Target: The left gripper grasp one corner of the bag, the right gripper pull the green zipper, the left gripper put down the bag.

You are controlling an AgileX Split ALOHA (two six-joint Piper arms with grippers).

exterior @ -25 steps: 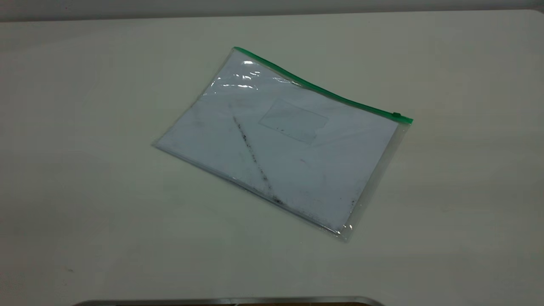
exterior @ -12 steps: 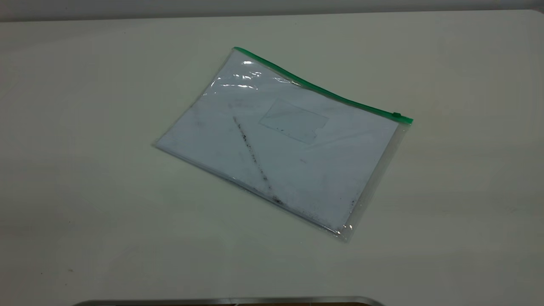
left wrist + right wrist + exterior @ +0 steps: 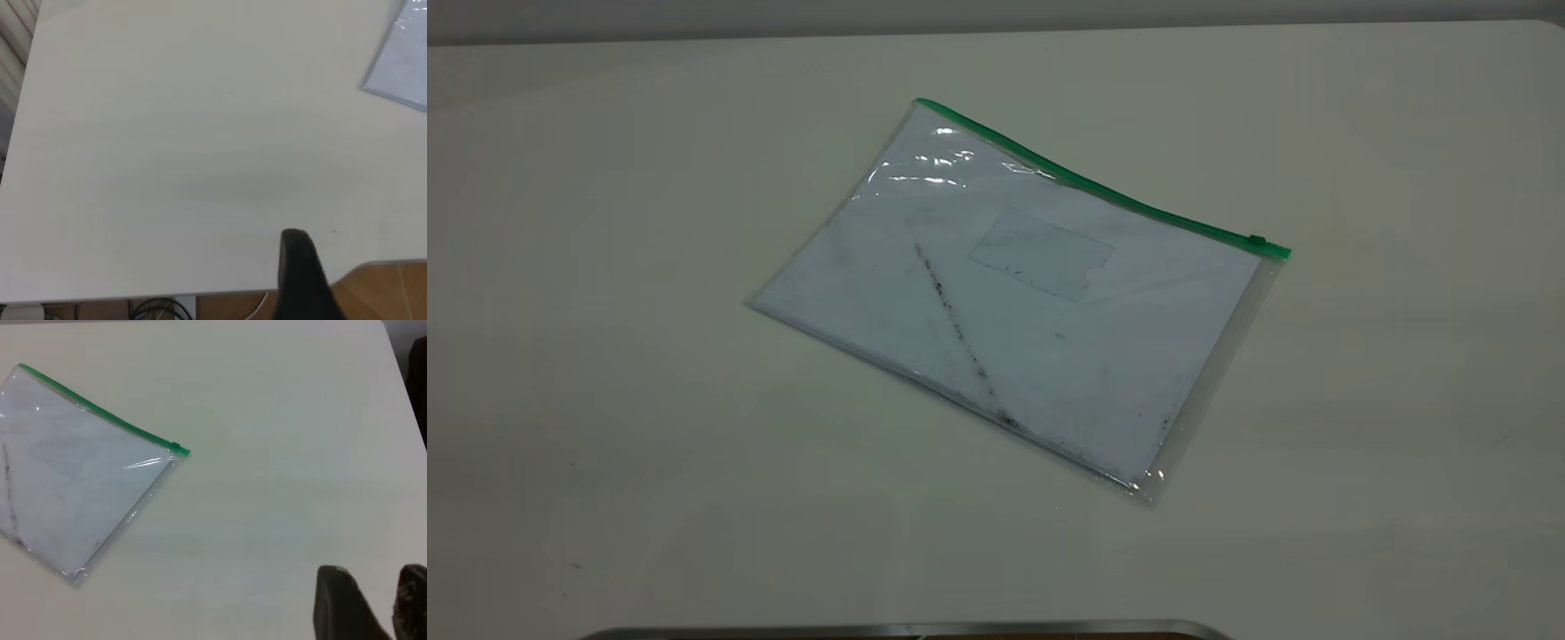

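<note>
The bag point(image 3: 1005, 302), a clear pouch with a white sheet and a dark diagonal smudge, lies flat in the middle of the white table. The green zipper point(image 3: 1103, 191) runs along its far edge, with the slider tab point(image 3: 1256, 240) at the right end. No gripper shows in the exterior view. In the right wrist view the bag point(image 3: 73, 487), zipper point(image 3: 100, 413) and slider point(image 3: 176, 446) lie far from my right gripper point(image 3: 377, 583), which is open and empty. In the left wrist view one bag corner point(image 3: 403, 67) shows far from my left gripper point(image 3: 300, 267), near the view's right edge.
The table's front edge and wooden floor point(image 3: 387, 287) show in the left wrist view, with cables point(image 3: 160, 310) below. A metal rim point(image 3: 907, 629) lies at the exterior view's bottom. A dark object point(image 3: 420, 373) stands past the table's edge.
</note>
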